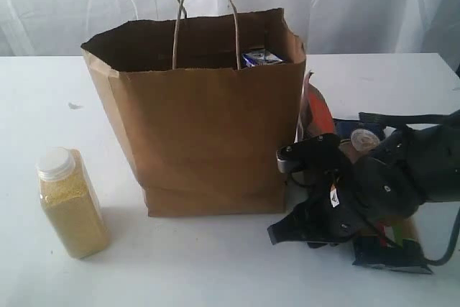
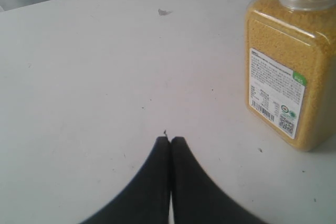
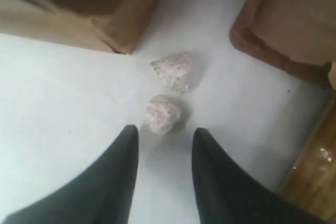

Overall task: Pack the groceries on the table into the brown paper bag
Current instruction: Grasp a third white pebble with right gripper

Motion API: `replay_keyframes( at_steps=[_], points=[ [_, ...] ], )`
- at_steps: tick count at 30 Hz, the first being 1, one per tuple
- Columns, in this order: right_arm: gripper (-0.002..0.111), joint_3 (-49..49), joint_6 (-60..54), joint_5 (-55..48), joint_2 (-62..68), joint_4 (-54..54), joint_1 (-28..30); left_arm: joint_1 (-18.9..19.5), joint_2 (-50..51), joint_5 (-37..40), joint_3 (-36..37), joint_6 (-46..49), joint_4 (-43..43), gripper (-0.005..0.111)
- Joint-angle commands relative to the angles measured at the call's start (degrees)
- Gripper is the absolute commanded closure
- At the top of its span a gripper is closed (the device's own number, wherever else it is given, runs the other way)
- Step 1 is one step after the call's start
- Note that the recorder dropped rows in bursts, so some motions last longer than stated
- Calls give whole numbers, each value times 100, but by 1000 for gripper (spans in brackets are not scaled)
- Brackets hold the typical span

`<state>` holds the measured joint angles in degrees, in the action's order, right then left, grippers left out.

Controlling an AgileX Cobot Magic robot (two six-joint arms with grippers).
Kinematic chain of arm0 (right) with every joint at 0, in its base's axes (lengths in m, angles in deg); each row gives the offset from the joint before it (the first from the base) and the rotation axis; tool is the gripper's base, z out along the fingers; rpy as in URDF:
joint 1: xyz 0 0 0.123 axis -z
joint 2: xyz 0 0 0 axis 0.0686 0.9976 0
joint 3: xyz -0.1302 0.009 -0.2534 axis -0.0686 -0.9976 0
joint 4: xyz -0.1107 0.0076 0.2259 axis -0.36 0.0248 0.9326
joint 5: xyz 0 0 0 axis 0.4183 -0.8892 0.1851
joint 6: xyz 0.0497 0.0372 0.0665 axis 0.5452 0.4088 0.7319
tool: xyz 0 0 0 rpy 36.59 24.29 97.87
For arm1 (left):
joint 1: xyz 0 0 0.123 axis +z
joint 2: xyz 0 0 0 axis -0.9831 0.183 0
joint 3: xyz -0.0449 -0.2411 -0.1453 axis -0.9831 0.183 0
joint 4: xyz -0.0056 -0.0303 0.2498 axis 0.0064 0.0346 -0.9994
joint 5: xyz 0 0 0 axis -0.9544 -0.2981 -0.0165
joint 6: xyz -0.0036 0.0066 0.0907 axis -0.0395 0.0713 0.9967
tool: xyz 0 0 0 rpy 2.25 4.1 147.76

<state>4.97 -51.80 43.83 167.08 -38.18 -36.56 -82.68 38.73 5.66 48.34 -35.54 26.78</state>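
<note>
My left hand is closed tight on nothing over the table; the bottle stands near, ahead and aside, its label print too small to read, only a barcode and green tag clear; my right hand stands partly spread, holding nothing, two pinkish lumps just past its tips, the bag close ahead, a carton inside.

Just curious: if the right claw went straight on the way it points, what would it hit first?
Likely the nearer pinkish lump, lying on the table just ahead of the right claw; depth is hard to judge.
</note>
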Motion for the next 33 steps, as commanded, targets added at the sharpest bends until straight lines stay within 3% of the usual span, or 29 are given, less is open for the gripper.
replay_keyframes(
  at_steps=[1,12,19,22,31,33],
  points=[
    [76,233,-59,-131,211,36,57,22,-29,-2,24,-5,57,107],
    [77,418,-119,-461,299,112,57,22,-29,-2,24,-5,57,107],
    [108,407,-168,-437,299,112,57,22,-29,-2,24,-5,57,107],
    [108,407,-179,-518,272,126,57,22,-29,-2,24,-5,57,107],
    [108,407,-1043,-2463,-1705,193,-475,22,-29,-2,24,-5,57,107],
    [108,429,-1839,-2838,-2260,732,-753,22,-29,-2,24,-5,57,107]
  ],
)
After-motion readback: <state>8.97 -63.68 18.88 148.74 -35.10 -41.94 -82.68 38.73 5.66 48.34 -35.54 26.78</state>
